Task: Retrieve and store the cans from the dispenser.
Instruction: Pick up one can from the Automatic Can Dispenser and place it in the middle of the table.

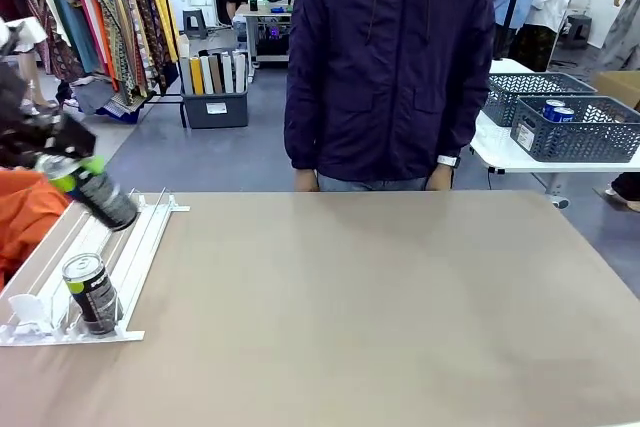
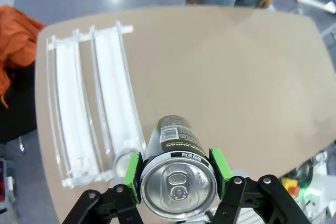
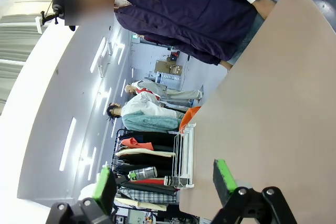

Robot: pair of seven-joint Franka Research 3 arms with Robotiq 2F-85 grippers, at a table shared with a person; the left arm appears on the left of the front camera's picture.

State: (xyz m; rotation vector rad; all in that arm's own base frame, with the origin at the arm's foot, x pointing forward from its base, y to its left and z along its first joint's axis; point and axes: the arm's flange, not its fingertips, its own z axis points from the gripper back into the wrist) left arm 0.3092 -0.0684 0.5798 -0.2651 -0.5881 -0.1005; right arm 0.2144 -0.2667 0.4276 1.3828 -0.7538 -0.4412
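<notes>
Left gripper (image 1: 80, 172) clamps tilted black green-label slim can (image 2: 177, 145) above white railed dispenser (image 1: 140, 247) at counter (image 1: 380, 307) left edge. Right gripper (image 3: 164, 179) spread wide, empty, farther off.

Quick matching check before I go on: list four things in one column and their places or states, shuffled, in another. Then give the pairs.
1. tilted black-and-green slim can
2. upright black-and-green slim can
3. blue cans with silver tops
4. right gripper

A. jaws open, holding nothing
B. in the dark grey lattice basket
C. clamped in the left gripper
D. at the front stop of the white railed dispenser

Pairs: 1-C; 2-D; 3-B; 4-A
</notes>
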